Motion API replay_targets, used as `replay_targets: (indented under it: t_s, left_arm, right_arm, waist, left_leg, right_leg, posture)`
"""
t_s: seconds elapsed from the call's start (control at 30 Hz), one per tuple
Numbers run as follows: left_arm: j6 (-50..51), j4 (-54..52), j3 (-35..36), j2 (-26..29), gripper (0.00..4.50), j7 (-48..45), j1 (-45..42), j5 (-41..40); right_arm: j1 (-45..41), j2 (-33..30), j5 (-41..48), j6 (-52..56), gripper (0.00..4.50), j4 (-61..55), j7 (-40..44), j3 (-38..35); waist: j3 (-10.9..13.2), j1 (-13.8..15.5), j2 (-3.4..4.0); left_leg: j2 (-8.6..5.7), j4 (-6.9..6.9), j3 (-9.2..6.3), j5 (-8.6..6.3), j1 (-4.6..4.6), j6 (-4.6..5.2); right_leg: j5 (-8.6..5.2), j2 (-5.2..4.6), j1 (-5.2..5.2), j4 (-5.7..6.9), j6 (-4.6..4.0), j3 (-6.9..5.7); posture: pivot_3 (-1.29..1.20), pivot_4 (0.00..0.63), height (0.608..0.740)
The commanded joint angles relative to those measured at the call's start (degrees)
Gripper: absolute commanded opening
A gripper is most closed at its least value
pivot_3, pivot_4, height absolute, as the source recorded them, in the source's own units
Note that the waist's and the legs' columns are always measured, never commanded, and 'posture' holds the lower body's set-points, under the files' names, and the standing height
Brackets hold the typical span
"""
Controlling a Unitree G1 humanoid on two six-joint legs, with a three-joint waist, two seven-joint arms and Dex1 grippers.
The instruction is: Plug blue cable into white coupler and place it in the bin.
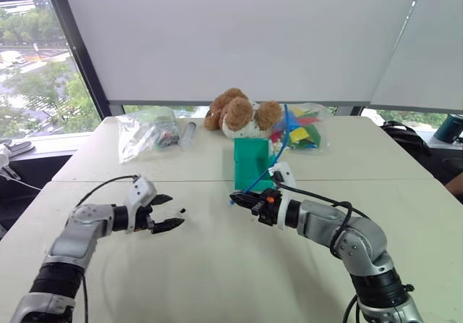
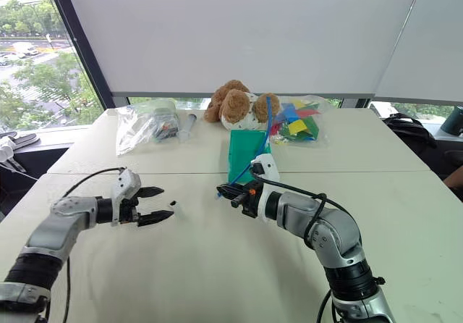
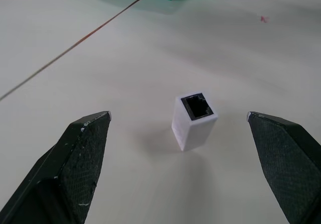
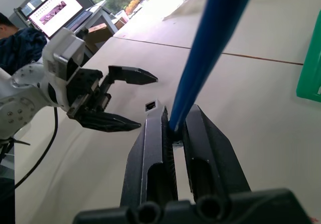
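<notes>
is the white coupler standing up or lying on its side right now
Standing up. The white coupler rests on end on the table, its dark socket facing upward, between the open left gripper's fingers, untouched.

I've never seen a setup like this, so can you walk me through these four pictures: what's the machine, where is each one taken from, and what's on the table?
It is a two-armed humanoid robot at a white table. Two pictures come from cameras in its head, looking down over both arms. The other two come from a camera on each wrist, looking along that gripper's black fingers.

The left gripper is open, and the white coupler stands on the table between its fingers, socket up, not gripped. The right gripper is shut on the blue cable, which rises up and away from it.

Behind the arms stands the green bin. Further back are a teddy bear, a clear bag and a bag of coloured pieces. In the right wrist view, a person sits by a laptop.
</notes>
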Motion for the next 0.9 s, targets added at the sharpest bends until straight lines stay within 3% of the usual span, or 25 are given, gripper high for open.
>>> replay_targets:
  t_s: [0.03,0.27,0.37,0.5,0.6,0.77,0.9]
  left_arm:
    - [-2.64,0.89,-0.07,-1.66,4.47,1.55,0.46,0.74]
    - [-5.19,2.33,-0.05,-7.05,4.47,6.44,1.82,1.89]
    - [-5.75,2.12,0.09,-8.51,3.73,7.58,2.68,1.88]
    - [-6.34,2.47,-0.16,-9.29,1.96,7.72,3.0,1.81]
    - [-6.45,2.83,-0.51,-9.61,0.39,6.84,2.65,1.56]
    - [-6.81,3.39,-3.46,-10.45,0.41,0.14,-1.13,1.03]
    - [-6.46,4.44,-11.8,-12.66,0.41,-13.83,-7.97,1.72]
  right_arm:
    - [-0.22,0.62,-0.06,-1.04,0.0,-2.56,0.29,-1.22]
    - [0.42,0.83,-0.47,-0.99,0.0,-3.51,-0.08,-1.65]
    - [0.55,0.85,-0.56,-0.98,0.0,-3.75,-0.2,-1.68]
    - [0.55,0.73,-0.8,-1.03,0.0,-3.95,-0.15,-1.68]
    - [0.36,0.46,-1.0,-1.01,0.0,-4.04,0.01,-1.78]
    - [-1.21,-5.16,-3.14,-1.75,0.0,-4.72,5.19,0.13]
    - [-3.89,-19.25,-11.08,-9.94,0.0,-5.61,21.44,8.02]
  waist:
    - [0.0,0.01,0.0]
    - [0.0,0.02,0.0]
    - [-0.01,0.03,0.0]
    - [-0.01,0.06,0.0]
    - [-0.01,0.04,0.0]
    - [-0.01,0.29,0.01]
    - [0.03,0.99,0.05]
  left_leg:
    - [0.0,0.0,0.0,0.0,0.0,0.0]
    - [0.0,0.0,0.0,-0.01,0.0,-0.01]
    - [0.01,-0.01,0.0,-0.01,-0.01,-0.01]
    - [-0.01,-0.02,0.0,-0.01,-0.01,-0.02]
    - [-0.02,-0.03,0.0,-0.01,-0.01,-0.02]
    - [-0.03,-0.05,0.0,-0.02,-0.04,-0.03]
    - [-0.13,0.0,0.01,-0.02,-0.22,-0.02]
  right_leg:
    - [0.0,-0.01,0.0,0.0,0.0,0.0]
    - [0.01,-0.13,0.0,-0.01,-0.01,0.01]
    - [0.01,-0.16,-0.03,0.0,-0.01,0.06]
    - [0.01,-0.26,-0.02,-0.01,-0.02,0.05]
    - [0.01,-0.3,-0.02,-0.04,-0.02,0.05]
    - [0.0,-0.35,-0.02,-0.09,-0.04,0.03]
    - [-0.09,-0.36,-0.05,-0.32,-0.24,-0.02]
  posture:
    - [0.0,0.15,0.74]
    - [0.0,0.15,0.74]
    - [0.0,0.15,0.74]
    - [0.0,0.15,0.74]
    - [0.0,0.15,0.74]
    - [0.0,0.15,0.74]
    - [0.0,0.15,0.74]
